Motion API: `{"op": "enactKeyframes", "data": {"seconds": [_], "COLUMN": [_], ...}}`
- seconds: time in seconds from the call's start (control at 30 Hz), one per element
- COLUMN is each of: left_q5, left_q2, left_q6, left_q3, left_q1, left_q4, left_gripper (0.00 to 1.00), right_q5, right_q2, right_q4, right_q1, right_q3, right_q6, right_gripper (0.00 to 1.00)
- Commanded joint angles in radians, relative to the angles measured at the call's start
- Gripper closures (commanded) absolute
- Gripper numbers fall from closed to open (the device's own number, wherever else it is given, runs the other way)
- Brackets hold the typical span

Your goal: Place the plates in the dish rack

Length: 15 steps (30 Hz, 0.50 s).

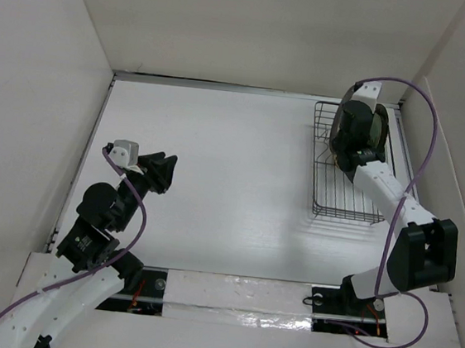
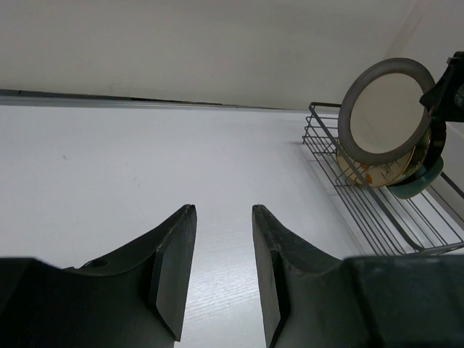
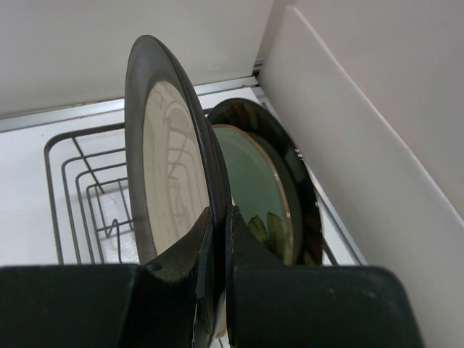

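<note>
1. The right gripper (image 3: 220, 217) has its fingers closed on the dark rim of the brown-rimmed cream plate (image 3: 170, 167), one finger on each face. The plate stands on edge, rising straight up from the fingertips.
2. That plate is over the dish rack (image 3: 72, 188). Whether its lower edge touches the wires cannot be told, as the fingers hide it.
3. Just right of the fingers a pale green plate (image 3: 250, 174) stands upright in the rack, with a dark shiny plate (image 3: 304, 196) close behind it. Only a narrow gap separates the held rim from the green plate's edge.
4. Beyond those plates, to the right, the white side wall (image 3: 362, 145) runs near the rack's edge, leaving little room.
5. Left of the fingers the rack's wires and rounded rim corner are unoccupied, so room lies on that side.
6. The left gripper (image 2: 223, 210) has its fingers spread with nothing between them, above the table (image 2: 109, 167).
7. Ahead of those fingers is bare white surface up to the back wall's edge. The rack stands well off to their right.
</note>
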Motion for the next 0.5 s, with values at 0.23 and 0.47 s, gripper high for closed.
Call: {"op": "enactKeyframes", "data": {"seconds": [0.23, 0.47], "left_q5": [0.017, 0.012], "left_q2": [0.025, 0.034], "left_q6": [-0.003, -0.006], "left_q3": [0.002, 0.001], "left_q1": [0.005, 0.005], "left_q4": [0.043, 0.042], "left_gripper": [0.66, 0.66], "right_q5": [0.0, -0.023], "right_q2": [-0.024, -0.024], "right_q4": [0.168, 0.168], "right_q1": [0.053, 0.053], "right_q3": [0.006, -0.074], "right_q6": [-0.061, -0.01], "right_gripper": [1.0, 0.97]}}
